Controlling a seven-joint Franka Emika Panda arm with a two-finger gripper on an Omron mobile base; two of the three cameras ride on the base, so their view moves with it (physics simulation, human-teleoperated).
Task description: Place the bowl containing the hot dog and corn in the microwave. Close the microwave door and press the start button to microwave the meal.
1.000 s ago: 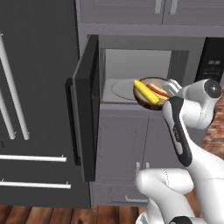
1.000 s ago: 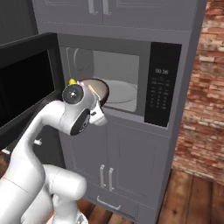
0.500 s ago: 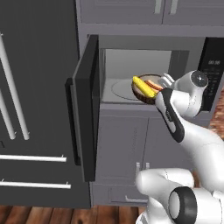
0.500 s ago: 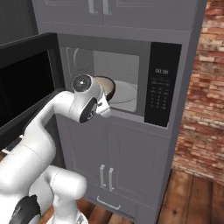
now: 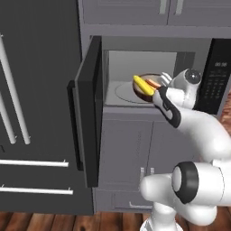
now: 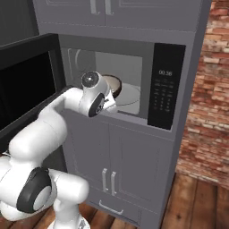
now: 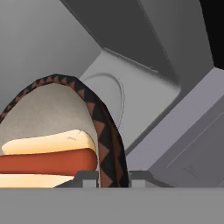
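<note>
- Left base view: the bowl (image 5: 148, 89) hangs in the mouth of the microwave (image 5: 149, 76), above the front part of the round turntable (image 5: 128, 92); whether its base touches the turntable is hard to judge from here.
- The corn (image 5: 141, 84) lies across the bowl's near-left side, its long axis running from the upper left, toward the back wall of the microwave, down to the right, toward the gripper (image 5: 161, 89).
- The hot dog (image 5: 155, 84) lies beside the corn on the side nearer the keypad panel (image 5: 215, 76), roughly parallel to it.
- Hand view: the two finger tips (image 7: 87, 176) sit close on either side of the bowl's dark patterned rim (image 7: 106, 144), pinching it; the jaws stand only narrowly apart, the rim between them.
- In the same view the hot dog's red sausage (image 7: 43, 162) and pale bun run level across the bowl's light inside, straight across the line of the gripper.
- The microwave door (image 5: 88, 108) stands swung wide to the left of the opening, edge-on to the base, with its black bar handle (image 5: 72, 122) on the outer face.
- Right base view: the arm's wrist (image 6: 95, 96) fills the left part of the microwave opening, with the bowl's brown rim (image 6: 115, 85) just behind it.
- Grey cabinet doors (image 6: 127, 161) sit below the microwave; a brick wall (image 6: 210, 89) stands to its right.
</note>
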